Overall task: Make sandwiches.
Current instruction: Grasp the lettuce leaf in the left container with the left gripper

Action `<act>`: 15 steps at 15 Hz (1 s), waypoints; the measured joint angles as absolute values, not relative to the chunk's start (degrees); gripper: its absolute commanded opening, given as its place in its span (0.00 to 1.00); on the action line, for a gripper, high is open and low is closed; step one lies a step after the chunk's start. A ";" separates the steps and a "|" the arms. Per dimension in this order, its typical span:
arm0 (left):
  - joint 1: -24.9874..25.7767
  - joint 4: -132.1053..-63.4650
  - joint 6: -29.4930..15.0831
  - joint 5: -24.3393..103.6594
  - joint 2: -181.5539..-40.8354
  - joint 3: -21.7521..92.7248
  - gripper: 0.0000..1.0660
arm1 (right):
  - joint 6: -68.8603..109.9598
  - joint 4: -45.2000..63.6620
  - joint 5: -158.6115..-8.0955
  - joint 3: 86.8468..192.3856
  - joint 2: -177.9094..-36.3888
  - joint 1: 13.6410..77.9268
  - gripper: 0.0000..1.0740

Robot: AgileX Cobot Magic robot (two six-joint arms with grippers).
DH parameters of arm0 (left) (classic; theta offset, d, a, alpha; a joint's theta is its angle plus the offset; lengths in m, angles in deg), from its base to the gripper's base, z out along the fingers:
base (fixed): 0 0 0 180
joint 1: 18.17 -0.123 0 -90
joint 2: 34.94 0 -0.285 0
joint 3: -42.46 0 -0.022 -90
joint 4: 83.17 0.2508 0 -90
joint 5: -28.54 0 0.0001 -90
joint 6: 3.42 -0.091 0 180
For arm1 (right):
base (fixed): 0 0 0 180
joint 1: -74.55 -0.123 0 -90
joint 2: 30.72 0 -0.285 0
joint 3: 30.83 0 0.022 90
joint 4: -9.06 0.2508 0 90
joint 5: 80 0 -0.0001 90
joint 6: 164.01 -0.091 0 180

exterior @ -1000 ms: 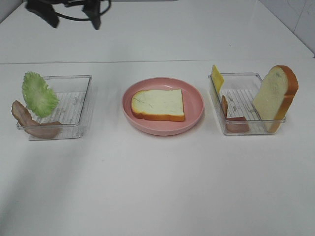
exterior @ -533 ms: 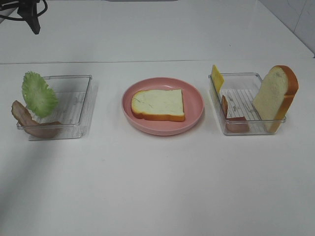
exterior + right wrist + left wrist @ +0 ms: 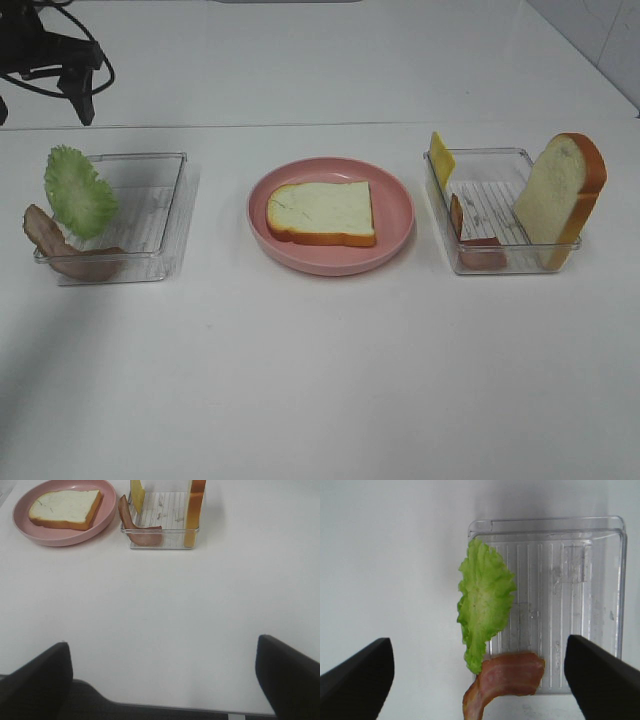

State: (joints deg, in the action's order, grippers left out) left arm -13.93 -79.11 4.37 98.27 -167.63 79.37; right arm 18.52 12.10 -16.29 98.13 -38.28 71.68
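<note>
I saw the white table carrying a pink plate in the middle, with the left tray and the right tray, both clear plastic, on either side of it. One bread slice lay flat on the plate; a second slice stood on edge at the right tray's outer end. The lettuce leaned on the left tray's outer rim, and a bacon strip draped over the near corner beside it. My left hand hung above those two, spread wide and holding nothing. My right hand, also wide and empty, sat over bare table, well short of the right tray, where the cheese and more bacon rested
</note>
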 measured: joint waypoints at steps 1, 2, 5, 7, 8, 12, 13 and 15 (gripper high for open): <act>-13.93 -79.11 4.37 98.22 -168.78 79.37 0.79 | 18.52 12.10 -16.29 98.13 -38.28 71.68 0.90; -13.93 -79.05 4.37 98.22 -171.01 79.37 0.79 | 18.52 12.10 -16.29 98.13 -38.28 71.68 0.90; -13.93 -79.05 4.37 98.27 -173.93 79.37 0.79 | 18.52 12.10 -16.29 98.13 -38.28 71.68 0.90; -13.93 -79.05 4.37 98.27 -175.82 79.37 0.79 | 18.52 12.10 -16.29 98.13 -38.28 71.68 0.90; -13.93 -79.05 4.37 98.27 -176.23 79.37 0.79 | 18.52 12.10 -16.29 98.13 -38.28 71.68 0.90; -13.93 -79.05 4.37 98.27 -176.40 79.37 0.73 | 18.52 12.10 -16.29 98.13 -38.28 71.68 0.90; -13.93 -79.05 4.37 98.27 -176.40 79.37 0.69 | 18.52 12.10 -16.29 98.13 -38.28 71.68 0.90; -13.93 -79.05 4.37 98.27 -176.57 79.37 0.63 | 18.52 12.10 -16.29 98.13 -38.28 71.68 0.90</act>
State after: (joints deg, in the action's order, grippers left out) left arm -13.93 -79.05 4.37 98.27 -176.57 79.37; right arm 18.52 12.10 -16.29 98.13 -38.28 71.68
